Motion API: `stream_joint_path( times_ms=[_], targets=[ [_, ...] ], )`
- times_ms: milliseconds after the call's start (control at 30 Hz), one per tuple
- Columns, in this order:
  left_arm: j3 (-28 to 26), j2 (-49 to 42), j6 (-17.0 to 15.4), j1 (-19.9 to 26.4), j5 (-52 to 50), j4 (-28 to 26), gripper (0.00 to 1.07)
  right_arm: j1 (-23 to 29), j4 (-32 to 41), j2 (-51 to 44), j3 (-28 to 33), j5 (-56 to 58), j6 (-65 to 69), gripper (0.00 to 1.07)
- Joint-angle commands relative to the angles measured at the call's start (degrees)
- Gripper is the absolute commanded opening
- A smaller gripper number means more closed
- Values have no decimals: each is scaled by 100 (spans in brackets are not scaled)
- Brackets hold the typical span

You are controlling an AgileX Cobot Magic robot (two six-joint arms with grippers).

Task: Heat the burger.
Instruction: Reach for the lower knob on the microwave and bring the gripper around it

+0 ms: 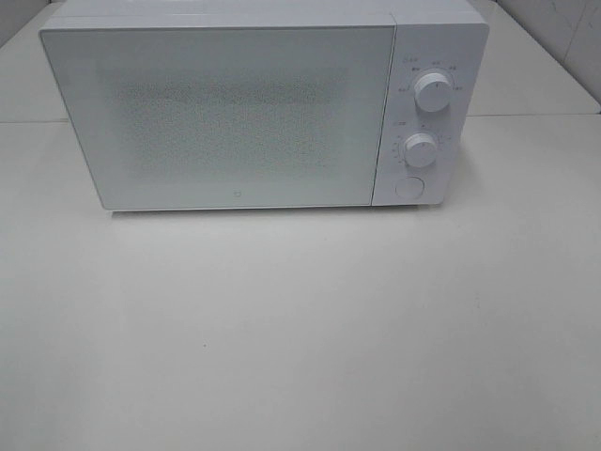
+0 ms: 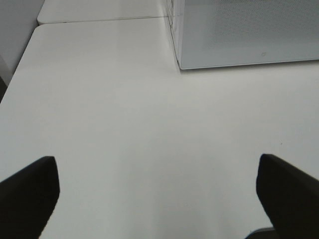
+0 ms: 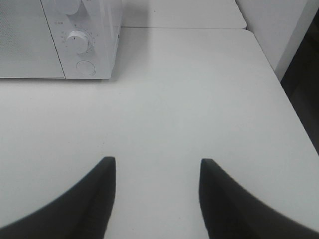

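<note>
White microwave [image 1: 235, 113], door shut, standing on a white worktop [image 1: 300, 329] well ahead of both sets of jaws. Left jaws wide apart, right jaws partly apart, both empty. No burger in view anywhere: possibly inside already, possibly not yet fetched, impossible to tell.
</note>
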Motion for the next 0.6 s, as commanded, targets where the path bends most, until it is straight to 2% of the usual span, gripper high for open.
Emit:
stream_joint_path(
  times_ms=[33,133,600],
  targets=[
    [189,-160,-74,23,-395,-298,106,-6,-23,-166,11,-52,23,50],
    [218,-155,-86,29,-453,-372,106,-6,-23,-166,11,-52,23,50],
    [218,-155,-241,29,-453,-52,105,-6,-23,-166,11,-52,23,50]
  ],
)
